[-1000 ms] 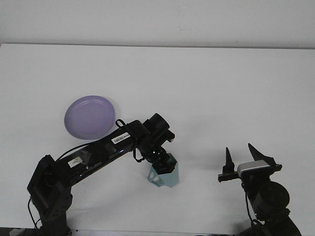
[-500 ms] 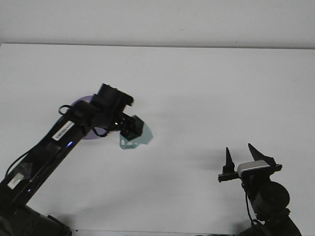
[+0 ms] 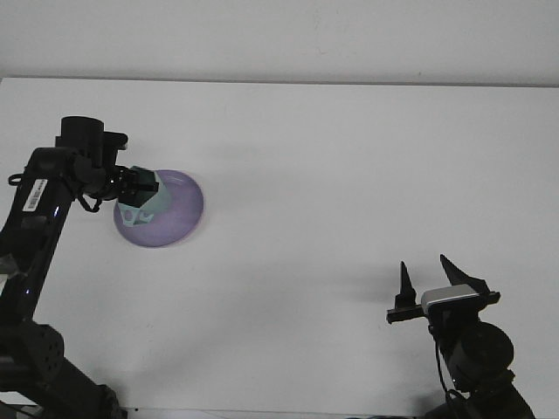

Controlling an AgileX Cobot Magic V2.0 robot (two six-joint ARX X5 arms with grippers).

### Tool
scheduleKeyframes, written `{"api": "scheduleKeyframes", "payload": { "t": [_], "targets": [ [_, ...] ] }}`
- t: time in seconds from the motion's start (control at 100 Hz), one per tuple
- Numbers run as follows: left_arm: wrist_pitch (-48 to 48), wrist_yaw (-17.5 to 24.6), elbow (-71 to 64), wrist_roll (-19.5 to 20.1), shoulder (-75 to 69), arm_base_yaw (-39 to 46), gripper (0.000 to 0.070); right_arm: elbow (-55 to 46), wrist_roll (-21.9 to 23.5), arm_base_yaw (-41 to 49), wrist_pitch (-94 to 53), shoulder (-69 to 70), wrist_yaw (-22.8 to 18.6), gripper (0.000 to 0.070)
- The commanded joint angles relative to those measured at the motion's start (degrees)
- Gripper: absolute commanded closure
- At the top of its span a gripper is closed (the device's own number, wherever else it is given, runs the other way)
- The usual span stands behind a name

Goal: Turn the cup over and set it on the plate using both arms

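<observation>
We're looking at the left gripper (image 3: 140, 194) first, and its fingers are clamped on the pale teal cup (image 3: 142, 207), which sits tilted between them. The cup pokes out just beyond the fingertips, and right under it and beyond lies the purple plate (image 3: 182, 214); whether the cup is actually touching the plate or hanging just above it, we can't tell from here. The black left arm (image 3: 39, 209) rises from the bottom left corner and bends in toward the plate's left edge.

Over to the right gripper (image 3: 427, 278), low on the right, well apart from the cup and plate. Its two dark pointed fingers (image 3: 405, 281) stand up with a clear gap between them, spread wide, and we see nothing in that gap and nothing touching them.

Beneath both sets of fingers we've got a plain white table (image 3: 349, 175), and behind its far edge a light wall (image 3: 279, 35).
</observation>
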Motion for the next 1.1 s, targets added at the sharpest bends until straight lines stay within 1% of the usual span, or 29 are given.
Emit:
{"api": "scheduleKeyframes", "payload": {
  "t": [0.0,0.15,0.33,0.54,0.63,0.79,0.82,0.85,0.93,0.97,0.99,1.01,1.09],
  "targets": [
    [0.55,0.2,1.31,1.11,2.36,0.11,0.0687,0.68,0.74,0.26,0.48,0.22,0.09,0.022],
    [3.17,0.0,1.36,1.11,6.45,0.35,0.0687,0.68,0.72,0.26,0.44,0.22,0.09,0.022],
    [3.56,-3.1,2.23,1.11,10.71,-0.02,0.0687,0.68,0.72,0.26,0.24,0.22,0.07,0.022],
    [5.35,-3.1,2.23,1.18,11.41,0.35,0.0688,0.68,0.72,0.26,0.09,0.22,0.07,0.022],
    [4.96,-3.1,2.23,2.29,11.5,0.35,0.0688,0.68,0.72,0.26,0.11,0.22,0.07,0.022],
    [5.14,-3.1,2.23,2.84,11.8,0.35,0.0677,0.68,0.72,0.26,0.11,0.22,0.02,0.022],
    [5.42,-3.1,2.23,3.37,11.8,0.35,0.0646,0.68,0.72,0.26,0.09,0.22,0.02,0.022],
    [5.66,-3.1,2.23,3.87,11.8,0.35,0.058,0.68,0.72,0.26,0.09,0.22,0.02,0.022],
    [6.08,-3.1,2.27,4.02,11.78,0.35,0.0317,0.68,0.72,0.26,0.07,0.22,-0.07,0.022],
    [6.12,-3.1,2.29,3.83,11.78,0.35,0.022,0.68,0.72,0.26,0.07,0.22,-0.07,0.022],
    [6.08,-3.1,2.36,3.85,11.78,0.35,0.0191,0.68,0.72,0.26,0.07,0.22,-0.07,0.022],
    [6.03,-3.1,2.45,3.85,11.74,0.35,0.018,0.68,0.72,0.26,0.07,0.22,-0.07,0.022],
    [5.6,-3.1,3.32,3.83,11.19,0.35,0.0183,0.68,0.72,0.26,0.07,0.22,-0.07,0.022]
  ]
}}
